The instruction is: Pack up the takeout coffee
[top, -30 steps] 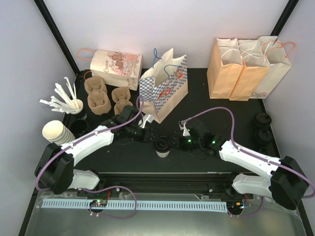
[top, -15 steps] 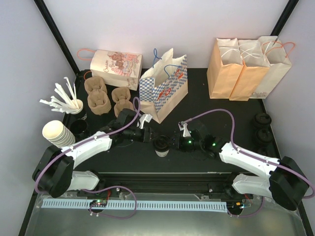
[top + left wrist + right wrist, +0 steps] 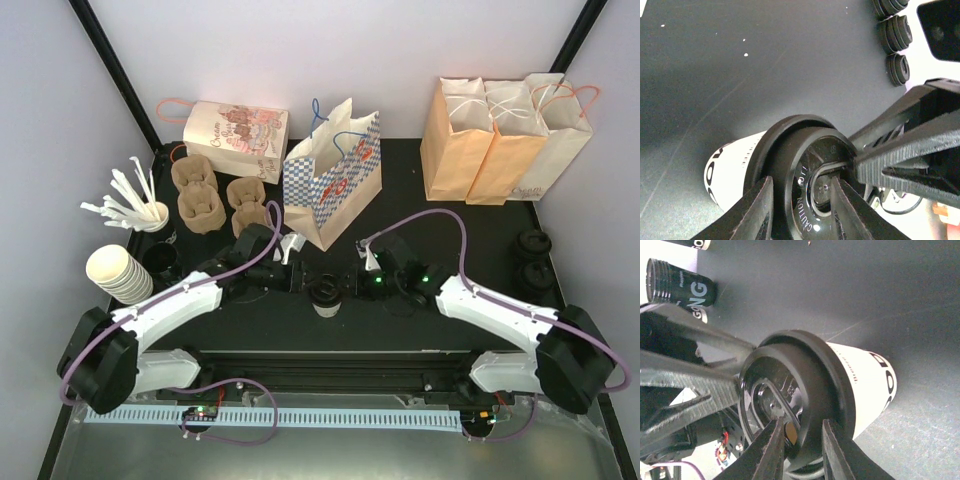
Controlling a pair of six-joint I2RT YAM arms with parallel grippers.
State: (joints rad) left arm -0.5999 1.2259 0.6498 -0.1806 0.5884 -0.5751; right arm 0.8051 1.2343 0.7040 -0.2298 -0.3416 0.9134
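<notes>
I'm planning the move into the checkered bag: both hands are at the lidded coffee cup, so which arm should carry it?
Left, probably. The left hand straddles the lid's rim, and its arm lies nearer the checkered bag. The right hand also pinches the rim of the coffee cup, from the side away from the bag.

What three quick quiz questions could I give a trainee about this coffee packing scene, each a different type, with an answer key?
1. True or false: the coffee cup between the two grippers lies on its side.
2. Which part of the cup do the left gripper and right gripper both clamp? A) base B) lid rim C) printed side
3. How many peach paper bags stand at the back right?

Key: 1 false, it stands upright. 2 B. 3 two.
</notes>
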